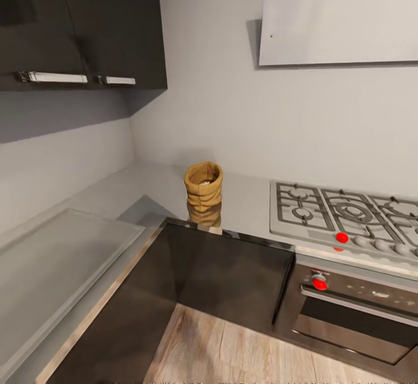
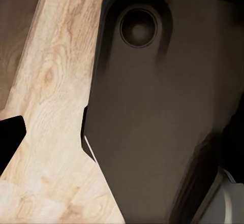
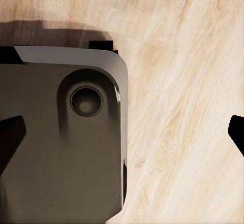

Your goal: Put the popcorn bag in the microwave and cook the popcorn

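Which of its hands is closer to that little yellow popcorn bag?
Cannot tell. The left hand and right hand both hang over the wooden floor beside the robot's dark base, below the popcorn bag on the countertop.

Grey walls (image 1: 232,111) meet in a corner. Dark upper cabinets (image 1: 87,24) with steel handles at left, pale hood (image 1: 342,21) at right. Steel hob (image 1: 342,213) over built-in oven (image 1: 354,308), red knobs. Dark base cabinets (image 1: 226,279), light wood floor (image 1: 232,355).
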You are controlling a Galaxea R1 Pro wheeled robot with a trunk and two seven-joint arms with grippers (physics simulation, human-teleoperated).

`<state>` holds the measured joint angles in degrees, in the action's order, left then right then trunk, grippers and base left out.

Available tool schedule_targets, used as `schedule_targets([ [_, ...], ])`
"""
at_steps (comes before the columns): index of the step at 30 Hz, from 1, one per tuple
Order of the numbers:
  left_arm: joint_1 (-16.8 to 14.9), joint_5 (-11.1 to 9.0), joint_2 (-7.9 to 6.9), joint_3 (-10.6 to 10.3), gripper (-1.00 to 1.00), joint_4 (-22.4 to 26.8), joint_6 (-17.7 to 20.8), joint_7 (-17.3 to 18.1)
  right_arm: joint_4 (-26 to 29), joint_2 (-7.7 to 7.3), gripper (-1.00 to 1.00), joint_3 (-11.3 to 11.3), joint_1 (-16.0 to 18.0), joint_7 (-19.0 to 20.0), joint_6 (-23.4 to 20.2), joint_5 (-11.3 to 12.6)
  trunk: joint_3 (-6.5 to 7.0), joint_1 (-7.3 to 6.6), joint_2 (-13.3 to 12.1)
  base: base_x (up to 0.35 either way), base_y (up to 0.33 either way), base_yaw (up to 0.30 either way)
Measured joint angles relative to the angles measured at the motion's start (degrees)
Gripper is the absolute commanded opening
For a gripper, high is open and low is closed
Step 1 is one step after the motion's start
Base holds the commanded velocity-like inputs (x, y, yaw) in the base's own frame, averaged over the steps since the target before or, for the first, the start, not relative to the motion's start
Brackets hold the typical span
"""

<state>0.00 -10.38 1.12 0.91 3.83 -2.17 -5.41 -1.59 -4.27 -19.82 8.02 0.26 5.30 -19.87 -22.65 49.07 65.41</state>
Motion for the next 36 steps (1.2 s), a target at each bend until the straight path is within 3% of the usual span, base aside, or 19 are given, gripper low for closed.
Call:
schedule_targets([
  [28, 0.0, 0.0, 0.01, 0.0, 1.00, 0.4, -0.1, 0.0, 0.0, -0.01, 1.00, 0.0, 0.0, 0.0, 0.0, 0.0, -2.58, 0.00, 0.0, 0.000, 0.000, 0.000],
  [36, 0.0, 0.0, 0.00, 0.0, 1.00, 0.3, -0.1, 0.0, 0.0, -0.09, 1.00, 0.0, 0.0, -0.1, 0.0, 0.1, -2.74, 0.00, 0.0, 0.000, 0.000, 0.000],
])
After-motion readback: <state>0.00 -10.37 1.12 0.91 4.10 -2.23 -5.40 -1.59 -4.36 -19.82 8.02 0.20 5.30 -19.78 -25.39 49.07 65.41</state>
